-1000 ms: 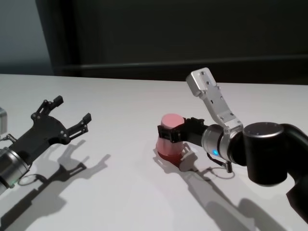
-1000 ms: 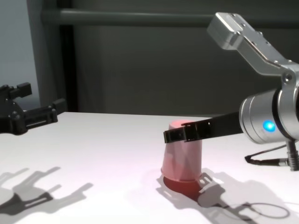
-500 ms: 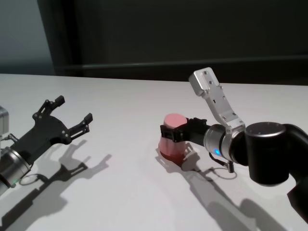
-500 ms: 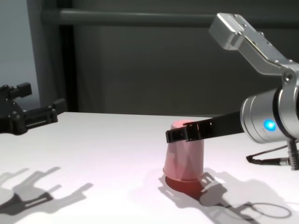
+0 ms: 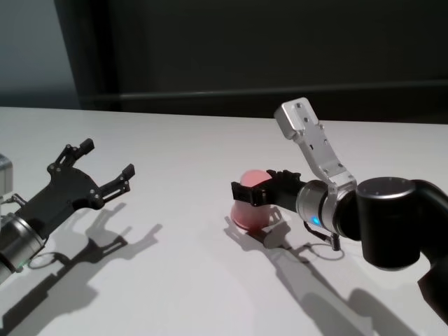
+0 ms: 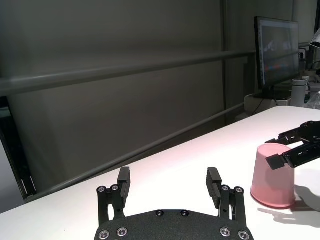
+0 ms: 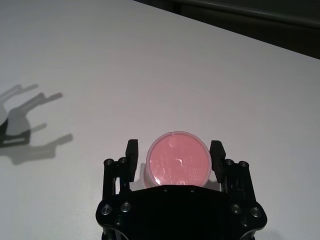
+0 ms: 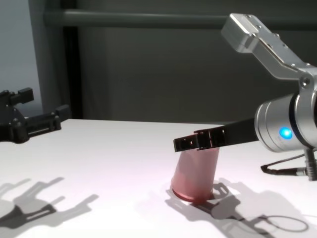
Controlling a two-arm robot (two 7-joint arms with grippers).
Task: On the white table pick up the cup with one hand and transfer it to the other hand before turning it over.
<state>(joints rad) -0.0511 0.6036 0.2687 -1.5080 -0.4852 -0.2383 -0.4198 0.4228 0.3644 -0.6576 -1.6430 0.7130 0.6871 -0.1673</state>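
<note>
— On the white table point(image 5: 189, 280), what's there?
— Mid-table, the pink cup point(image 8: 195, 173) stands upside down between the right gripper's point(image 7: 175, 159) parted fingers, gaps showing. Toward the left edge, the left gripper point(image 5: 91, 171) hovers spread wide.

The table point(image 5: 196, 280) is viewed from above by the head camera, low by the chest camera; the cup point(image 7: 176, 161) is framed closely from the right wrist, distantly from the left.

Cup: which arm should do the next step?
Right, probably. The right gripper has its fingers either side of the upside-down cup, slightly apart from it. The left gripper hovers open, far away across the table.
</note>
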